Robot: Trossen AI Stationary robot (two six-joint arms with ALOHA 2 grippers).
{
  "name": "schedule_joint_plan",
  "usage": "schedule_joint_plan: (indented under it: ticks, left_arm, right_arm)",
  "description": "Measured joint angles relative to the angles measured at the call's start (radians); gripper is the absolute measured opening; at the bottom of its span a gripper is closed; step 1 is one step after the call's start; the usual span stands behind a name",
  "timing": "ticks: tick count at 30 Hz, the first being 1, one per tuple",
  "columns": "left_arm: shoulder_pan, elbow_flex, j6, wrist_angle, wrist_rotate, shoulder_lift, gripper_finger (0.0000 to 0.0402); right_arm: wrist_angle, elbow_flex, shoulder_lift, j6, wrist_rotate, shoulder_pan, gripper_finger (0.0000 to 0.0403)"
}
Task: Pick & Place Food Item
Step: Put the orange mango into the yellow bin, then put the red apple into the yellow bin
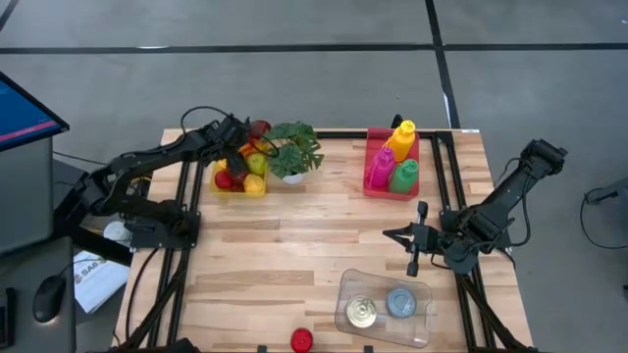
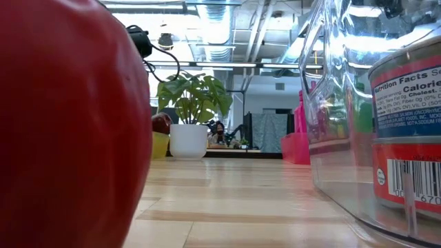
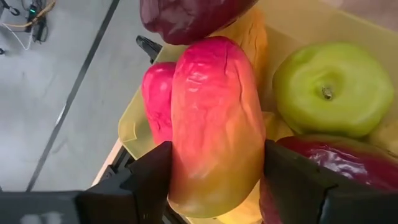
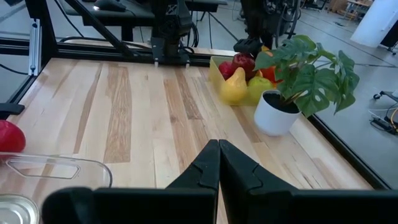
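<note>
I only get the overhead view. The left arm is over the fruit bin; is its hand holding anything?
Observer: Yes. The left hand has its fingers pressed on both sides of a red-and-yellow mango in the bin.
Operator: What lies beside it?
Observer: A green apple, its stem showing.
Operator: And the right hand?
Observer: The right hand is shut and empty, over the table.

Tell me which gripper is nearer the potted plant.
Left. The left gripper is in the yellow fruit tray right beside the potted plant, fingers around a red-yellow mango. The right gripper waits shut, far across the table.
</note>
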Motion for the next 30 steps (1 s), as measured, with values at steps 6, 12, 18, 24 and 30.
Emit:
schedule_joint_plan:
  ticks: [6, 12, 18, 24, 30]
  left_arm:
    - [0.0, -0.001, -0.007, -0.002, 0.006, 0.0, 0.0241]
    - [-0.001, -0.001, -0.007, -0.033, 0.006, -0.001, 0.0252]
    - [-0.001, -0.001, -0.007, -0.053, -0.003, -0.001, 0.0261]
    - [-0.001, -0.001, -0.008, -0.056, -0.026, -0.002, 0.028]
    - [-0.001, -0.001, -0.008, -0.057, -0.117, -0.006, 0.0287]
  right_arm:
    - [-0.003, 0.0, 0.0, 0.0, 0.0, 0.0, 0.0]
    - [-0.003, 0.0, 0.0, 0.0, 0.0, 0.0, 0.0]
    - [-0.004, 0.0, 0.0, -0.001, 0.0, 0.0, 0.0]
    - [-0.005, 0.0, 0.0, -0.001, 0.0, 0.0, 0.0]
    - [-0.006, 0.0, 0.0, -0.001, 0.0, 0.0, 0.0]
